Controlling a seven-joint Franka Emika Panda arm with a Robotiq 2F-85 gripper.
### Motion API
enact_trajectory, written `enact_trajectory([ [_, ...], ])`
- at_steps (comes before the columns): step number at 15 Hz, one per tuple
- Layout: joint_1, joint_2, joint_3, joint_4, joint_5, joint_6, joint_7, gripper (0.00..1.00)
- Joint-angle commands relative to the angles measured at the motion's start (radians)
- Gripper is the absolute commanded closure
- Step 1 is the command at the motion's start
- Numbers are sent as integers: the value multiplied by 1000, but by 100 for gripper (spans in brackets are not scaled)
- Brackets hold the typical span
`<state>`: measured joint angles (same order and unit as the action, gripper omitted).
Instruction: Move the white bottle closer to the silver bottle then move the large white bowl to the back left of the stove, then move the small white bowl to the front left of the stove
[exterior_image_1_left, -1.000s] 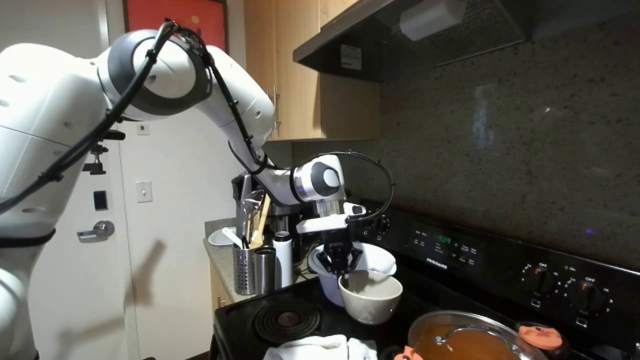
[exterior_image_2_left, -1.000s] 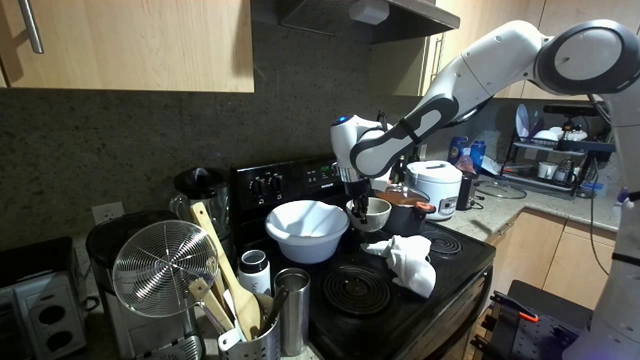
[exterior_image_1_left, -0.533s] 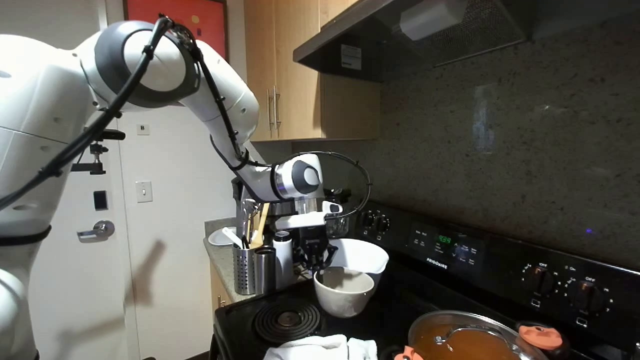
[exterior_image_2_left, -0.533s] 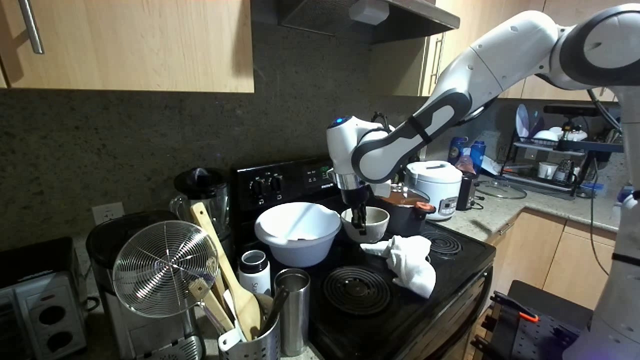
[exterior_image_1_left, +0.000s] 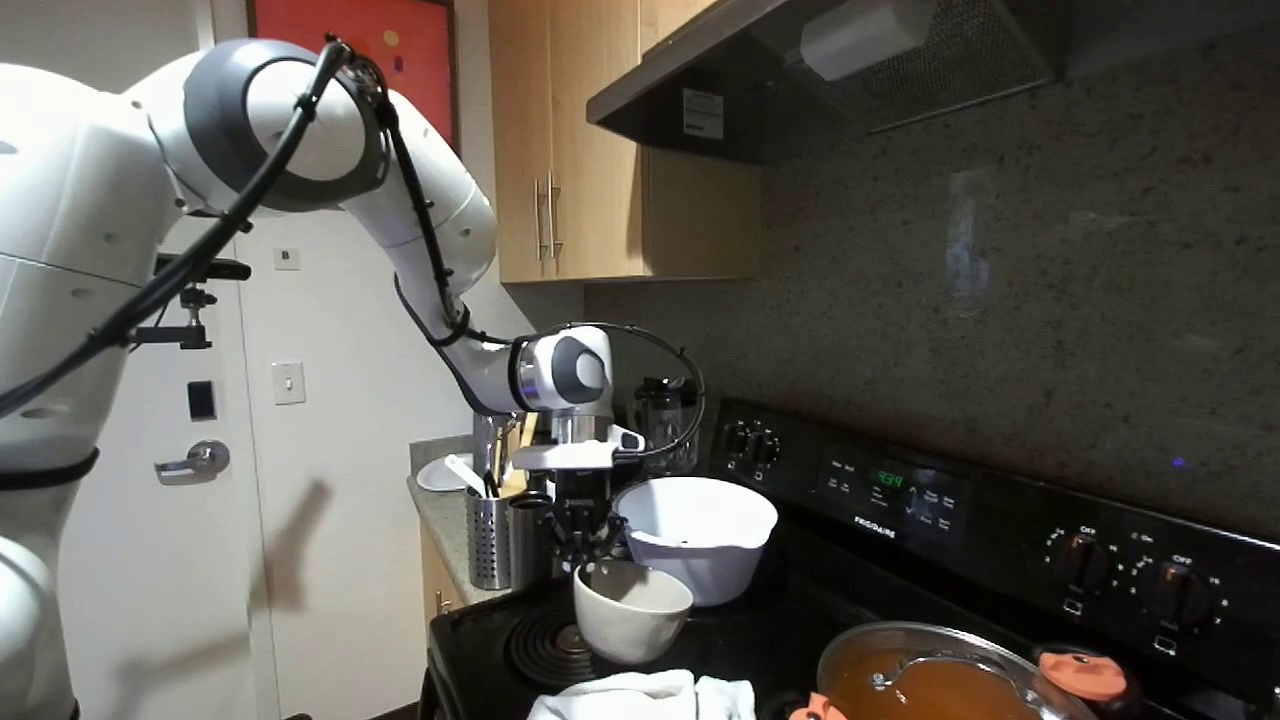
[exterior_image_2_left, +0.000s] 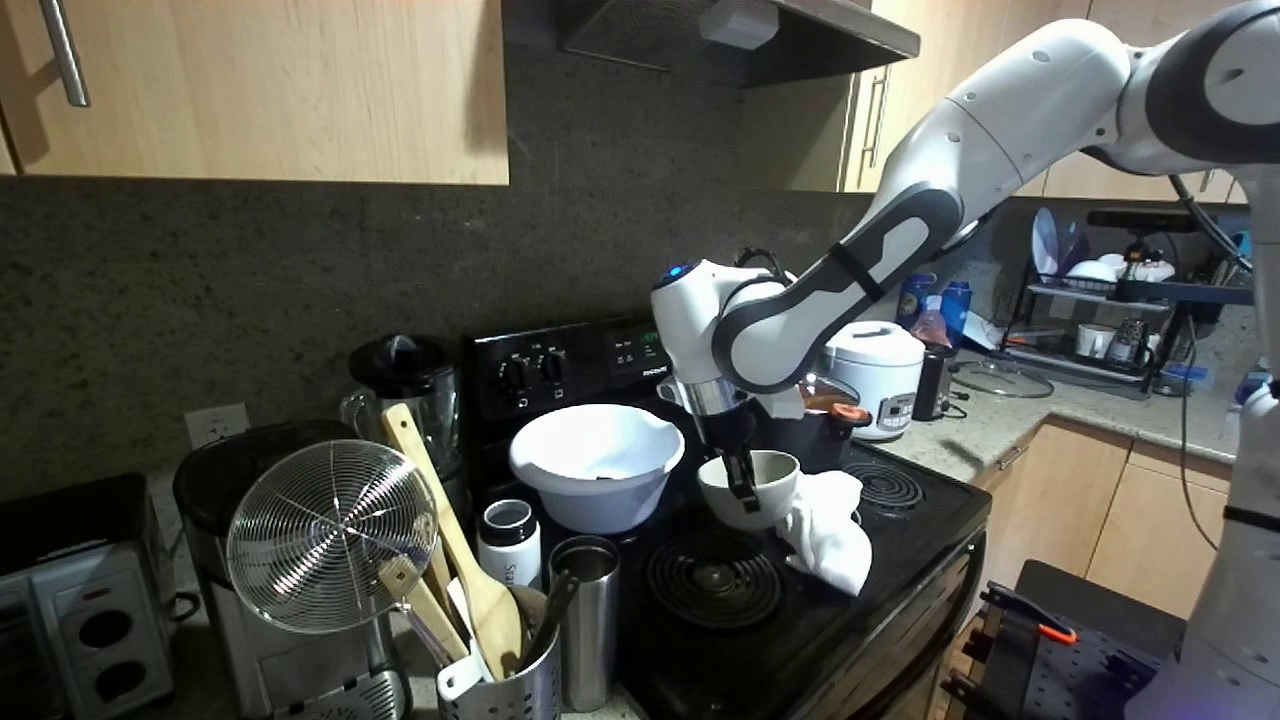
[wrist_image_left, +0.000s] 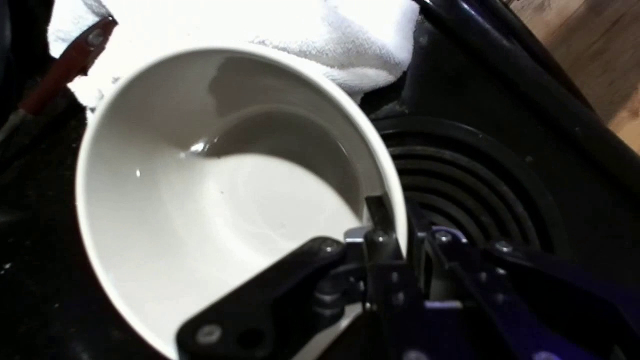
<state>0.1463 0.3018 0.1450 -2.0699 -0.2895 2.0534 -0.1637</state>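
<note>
My claw (wrist_image_left: 398, 220): clenched on the rim of the small white bowl (wrist_image_left: 235, 185); I had one finger inside its wall and one outside.
Bowl's place: I held it above or on the stove (exterior_image_2_left: 790, 620), just beside the left front coil burner (exterior_image_2_left: 714, 580); whether its base touched the black stovetop I could not tell.
Bowl's look: plain, round and glossy, off-white with a thick pale rim, the wall narrowed toward the base; from my wrist I saw a curved shadow across the inside, small bright glints on the wall and a tiny dark speck at the bottom.
Bowl's tilt: mouth up, slightly tipped; its outer wall (exterior_image_1_left: 630, 632) showed pale in an exterior view.
Large white bowl (exterior_image_2_left: 600, 505): wider, deep and smooth, it sat mouth up on the back left of the stove, near the bowl I held.
White bottle (exterior_image_2_left: 510, 565): slim, upright, it had a dark top and dark lettering on its side.
Silver bottle (exterior_image_2_left: 588, 630): a straight, shiny steel cylinder, it stood just beside the white bottle on the worktop (exterior_image_1_left: 442, 535).
Dish towel (exterior_image_2_left: 830, 540): white, rumpled, it lay on the stove near my bowl.
Lidded pot (exterior_image_1_left: 940, 690): orange-handled under clear glass, it stood farther along the stove.
</note>
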Motion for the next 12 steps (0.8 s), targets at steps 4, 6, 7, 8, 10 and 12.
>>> enact_trajectory([
  [4, 4, -105, 35, -102, 94, 17, -53, 95],
  [6, 12, -120, 47, -129, 117, 25, -49, 95],
  [7, 17, -126, 52, -142, 126, 27, -48, 95],
  [8, 21, -137, 58, -159, 130, 41, -43, 95],
  [10, 31, -157, 66, -196, 128, 104, -27, 95],
  [12, 44, -172, 64, -235, 108, 220, 8, 95],
])
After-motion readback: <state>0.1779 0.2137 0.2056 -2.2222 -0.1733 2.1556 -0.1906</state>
